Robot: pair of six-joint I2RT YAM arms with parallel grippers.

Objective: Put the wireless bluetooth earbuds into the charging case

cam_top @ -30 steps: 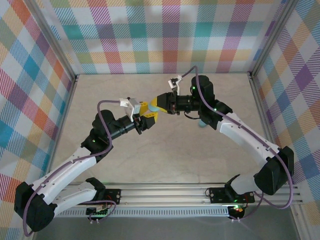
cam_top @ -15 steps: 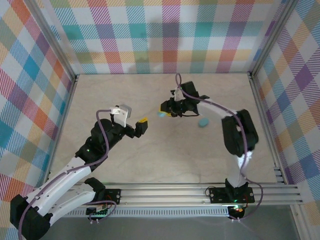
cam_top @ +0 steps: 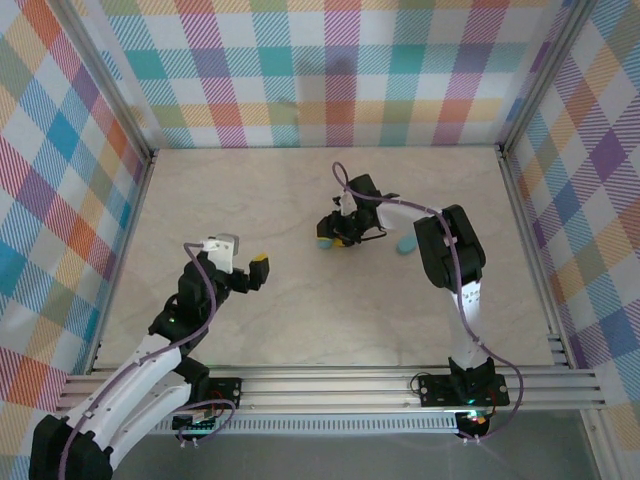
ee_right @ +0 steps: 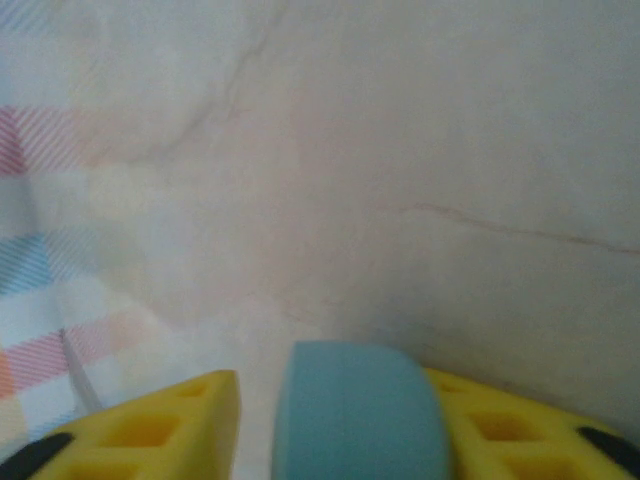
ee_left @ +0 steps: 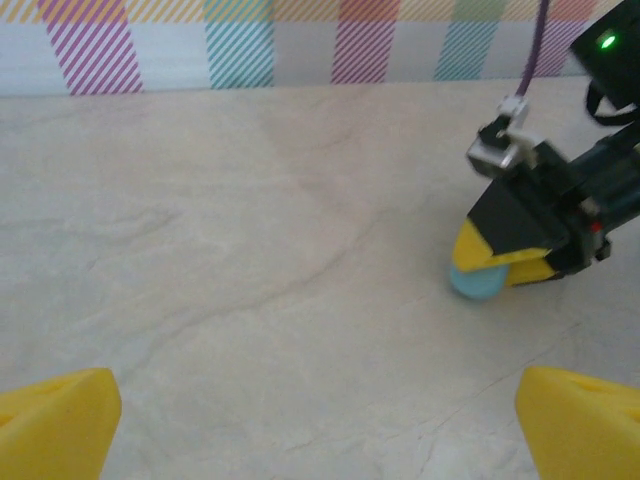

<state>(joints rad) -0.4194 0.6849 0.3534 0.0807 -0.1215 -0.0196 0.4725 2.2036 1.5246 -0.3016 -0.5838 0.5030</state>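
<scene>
Yellow-fingered left gripper point(cam_top: 258, 272) spreads wide (holding nothing); right gripper point(cam_top: 331, 238) loosely straddles a rounded teal plastic case point(ee_right: 360, 410), gap beside one finger.

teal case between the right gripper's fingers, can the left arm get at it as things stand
Probably yes: the left gripper is open, with bare table between it and the teal case. The right gripper flanks the case, which could crowd a grasp.

Teal case point(ee_right: 360, 410) btwn yellow fingers point(ee_right: 150, 430)

Bright, even light; R wrist blurry
</scene>
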